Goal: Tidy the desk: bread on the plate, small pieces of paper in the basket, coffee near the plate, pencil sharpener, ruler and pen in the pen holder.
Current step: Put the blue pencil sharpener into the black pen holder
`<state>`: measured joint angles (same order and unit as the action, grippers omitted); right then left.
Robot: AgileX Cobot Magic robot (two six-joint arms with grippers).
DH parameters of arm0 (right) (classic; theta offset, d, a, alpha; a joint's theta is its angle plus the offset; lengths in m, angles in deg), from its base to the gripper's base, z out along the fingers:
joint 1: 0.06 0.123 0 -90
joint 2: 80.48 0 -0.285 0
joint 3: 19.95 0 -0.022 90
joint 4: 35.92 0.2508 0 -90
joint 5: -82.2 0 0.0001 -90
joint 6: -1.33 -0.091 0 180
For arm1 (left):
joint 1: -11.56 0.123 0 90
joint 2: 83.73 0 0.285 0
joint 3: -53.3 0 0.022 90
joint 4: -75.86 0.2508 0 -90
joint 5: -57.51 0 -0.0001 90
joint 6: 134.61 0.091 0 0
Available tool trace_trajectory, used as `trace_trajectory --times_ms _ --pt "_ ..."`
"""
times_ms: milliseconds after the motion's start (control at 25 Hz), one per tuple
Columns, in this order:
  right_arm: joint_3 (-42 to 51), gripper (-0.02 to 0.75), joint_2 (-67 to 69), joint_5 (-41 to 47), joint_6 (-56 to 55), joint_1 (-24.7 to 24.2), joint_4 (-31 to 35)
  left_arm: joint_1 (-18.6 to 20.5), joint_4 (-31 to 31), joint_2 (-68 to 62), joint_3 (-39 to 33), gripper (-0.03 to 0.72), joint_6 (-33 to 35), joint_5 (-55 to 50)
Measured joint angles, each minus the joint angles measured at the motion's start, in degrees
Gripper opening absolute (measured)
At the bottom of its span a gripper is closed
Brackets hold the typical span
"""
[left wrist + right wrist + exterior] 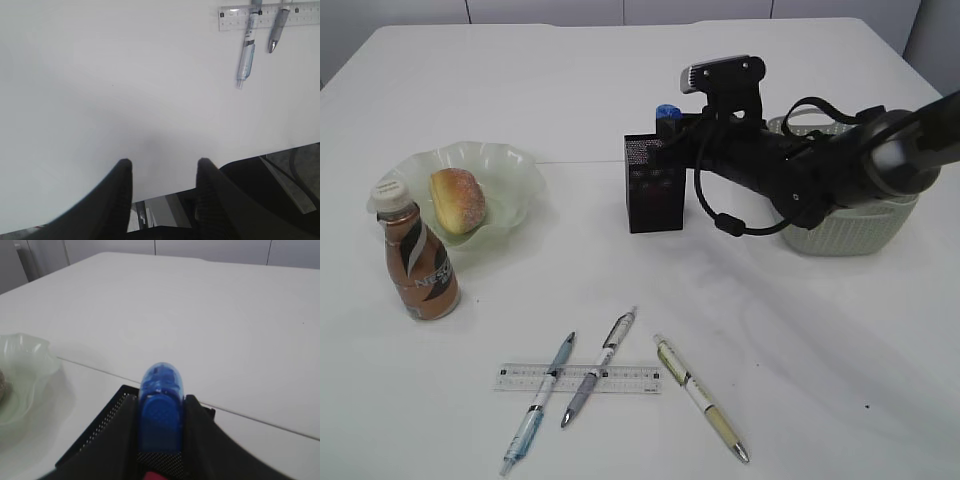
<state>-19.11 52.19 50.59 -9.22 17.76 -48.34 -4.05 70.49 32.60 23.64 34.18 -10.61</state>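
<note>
Now, key relation: the right end effector [161, 440] pinches the blue pencil sharpener [161, 410] directly over the mouth of the black mesh pen holder [654, 185]; the sharpener's long axis runs across the fingers, roughly upright, blue end up.
Next move, as judged: a short drop and release into the holder.
Left end effector [162, 172]: spread, empty, over bare table [100, 90], well apart from the holder.
Nearer arm: right.
Counts: three pens [596, 368], one ruler [578, 378], one bread [457, 200] on one plate [510, 160], one coffee [417, 262], one basket [850, 225].
</note>
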Motion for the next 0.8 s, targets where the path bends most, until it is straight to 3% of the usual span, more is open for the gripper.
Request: trace_trajectory --times_ms 360,600,800 --pt "-2.57 0.196 0.10 5.72 -1.14 0.00 -1.28 0.00 0.00 0.00 0.00 0.307 0.00 0.22" --pt "-5.94 0.196 0.10 11.04 -8.78 0.10 -8.70 0.00 0.00 0.00 0.00 0.307 0.00 0.30" --pt "-6.73 0.196 0.10 11.68 -10.59 0.10 -10.66 0.00 -0.01 0.00 0.00 0.307 0.00 0.30"
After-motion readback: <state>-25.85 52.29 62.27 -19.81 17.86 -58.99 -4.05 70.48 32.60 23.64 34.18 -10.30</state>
